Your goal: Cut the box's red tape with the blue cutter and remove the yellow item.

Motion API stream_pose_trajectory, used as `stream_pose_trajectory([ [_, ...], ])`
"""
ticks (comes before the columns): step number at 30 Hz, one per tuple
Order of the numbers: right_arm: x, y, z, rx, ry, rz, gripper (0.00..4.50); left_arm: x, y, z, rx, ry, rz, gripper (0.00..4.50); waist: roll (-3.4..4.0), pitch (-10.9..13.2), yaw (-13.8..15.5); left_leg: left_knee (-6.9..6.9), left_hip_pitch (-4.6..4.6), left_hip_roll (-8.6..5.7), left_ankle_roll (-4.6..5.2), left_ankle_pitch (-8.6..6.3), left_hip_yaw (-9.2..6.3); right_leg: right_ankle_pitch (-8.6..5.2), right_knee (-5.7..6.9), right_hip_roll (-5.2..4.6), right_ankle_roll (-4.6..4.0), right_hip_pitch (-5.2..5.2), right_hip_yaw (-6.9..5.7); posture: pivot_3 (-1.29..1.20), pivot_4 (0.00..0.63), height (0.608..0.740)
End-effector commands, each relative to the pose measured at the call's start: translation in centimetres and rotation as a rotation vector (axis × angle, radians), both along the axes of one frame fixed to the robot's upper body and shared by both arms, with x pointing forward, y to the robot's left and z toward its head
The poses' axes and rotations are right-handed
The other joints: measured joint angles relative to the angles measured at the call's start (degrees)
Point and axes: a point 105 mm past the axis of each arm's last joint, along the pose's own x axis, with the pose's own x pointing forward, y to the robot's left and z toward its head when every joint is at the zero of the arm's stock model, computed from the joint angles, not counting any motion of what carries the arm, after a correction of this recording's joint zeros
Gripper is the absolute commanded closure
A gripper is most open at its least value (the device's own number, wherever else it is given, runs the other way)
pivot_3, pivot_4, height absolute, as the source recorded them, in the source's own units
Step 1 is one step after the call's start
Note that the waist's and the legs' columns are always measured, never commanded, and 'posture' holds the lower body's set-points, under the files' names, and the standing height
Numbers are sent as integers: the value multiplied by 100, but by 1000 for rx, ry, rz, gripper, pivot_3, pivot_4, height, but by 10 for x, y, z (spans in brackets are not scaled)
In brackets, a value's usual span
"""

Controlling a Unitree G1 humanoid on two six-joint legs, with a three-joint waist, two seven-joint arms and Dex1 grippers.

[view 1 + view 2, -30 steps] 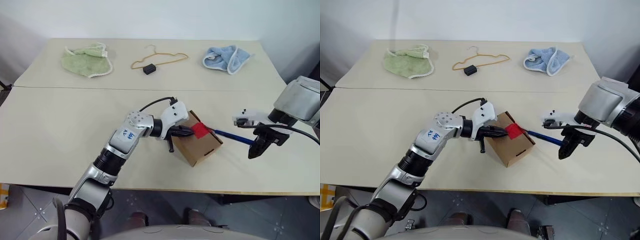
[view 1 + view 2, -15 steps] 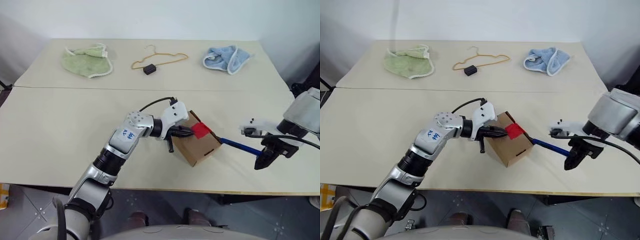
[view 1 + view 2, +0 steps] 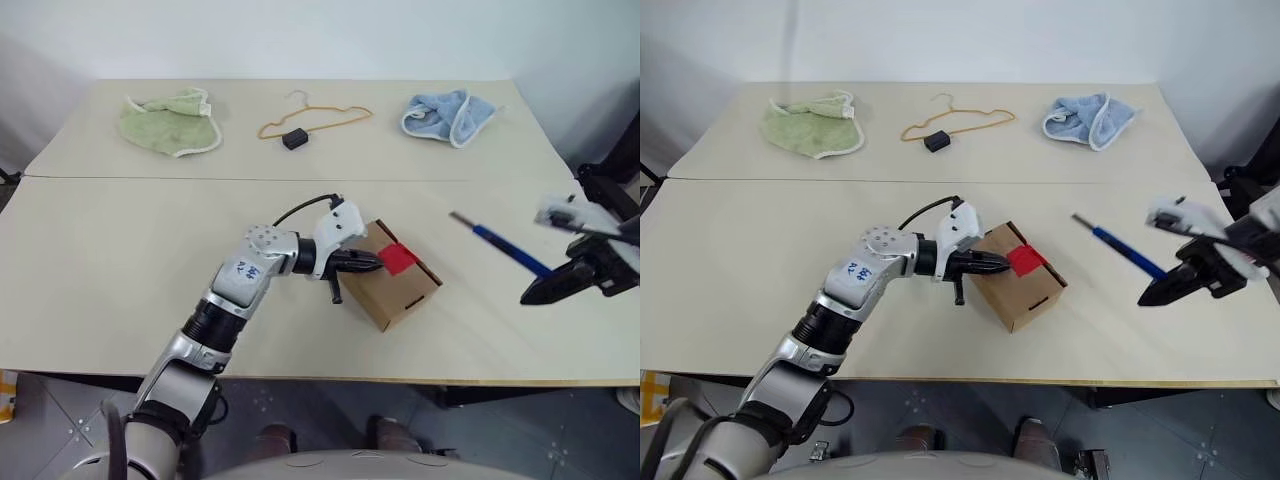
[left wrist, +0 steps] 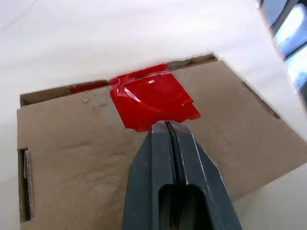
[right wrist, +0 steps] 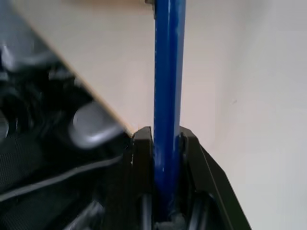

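The box [image 3: 394, 287] sits on the near half of the table [image 3: 120, 260], a little right of centre and turned at an angle, with the red tape [image 3: 399, 258] on its top by the far edge. In the left wrist view a dark gap runs along that edge of the lid, and the tape [image 4: 152, 99] looks wrinkled, with part of it reaching into the gap. The left gripper [image 4: 165, 126] reaches in from the left with its two black fingers pressed flat together, the tips resting at the near edge of the tape; they hold nothing. The right gripper [image 3: 560, 287] is well to the right of the box, near the table's right edge, clamped on the blue cutter [image 3: 503, 247], whose shaft [image 5: 167, 91] runs up between the fingers. The cutter slants up and left toward the box, its dark tip clear of the cardboard and the tape. Nothing lies between the cutter and the box. Along the far side of the table lie a green cloth [image 3: 168, 119] at left, a wire hanger [image 3: 312, 118] with a small black block [image 3: 293, 139] in the middle, and a blue cloth [image 3: 447, 116] at right, all well away from the box.
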Motion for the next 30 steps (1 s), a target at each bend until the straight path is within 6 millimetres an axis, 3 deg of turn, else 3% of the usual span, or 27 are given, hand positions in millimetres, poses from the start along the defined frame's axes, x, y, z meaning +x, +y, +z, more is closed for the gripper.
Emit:
stream_pose_trajectory([
  [1,15,-10,0,75,-179,-29,4330,-8,16,42,-176,-59,-87,4500,-9,5,3,0,-3,1,0,0,0,0,0,0,0,-4,-1,0,150,740],
  [4,31,-18,-32,106,-334,-78,4330,-3,35,64,-229,-82,-60,4500,-15,7,2,12,-10,2,0,0,0,2,-1,0,2,-1,-6,0,150,740],
  [6,36,-23,-48,99,-401,-111,4330,0,46,68,-223,-82,-35,4500,-7,6,17,16,-13,1,0,0,-1,3,-1,0,5,0,-7,0,150,740],
  [9,42,-38,-79,44,-451,-200,4330,3,72,58,-135,-55,29,4500,-2,5,-6,22,-14,-3,0,1,0,5,2,-3,8,-1,-4,0,150,740],
  [15,42,-69,-98,-2,-499,-379,4330,-11,118,20,-23,50,162,4500,-2,4,-75,22,1,0,1,0,0,6,2,-2,8,16,-1,0,150,740],
  [20,34,-82,-94,-3,-486,-425,2743,-28,127,-4,2,119,214,4500,-3,4,10,29,5,0,2,0,-2,11,1,-2,6,26,0,0,150,740],
  [24,35,-87,-75,22,-550,-415,1360,-33,123,-10,-18,145,234,4500,-3,4,13,37,5,-1,6,-1,-3,17,-1,-2,7,31,1,0,150,740],
  [28,29,-59,-40,199,-640,-250,71,-37,119,-18,-23,176,260,4500,-2,4,-34,30,7,-1,6,-1,-1,17,0,-2,7,26,3,0,150,740],
  [30,25,-41,-32,253,-644,-169,145,-38,115,-25,-16,202,271,4500,-1,4,-90,26,9,0,5,0,1,17,0,-2,7,26,6,0,150,740],
])
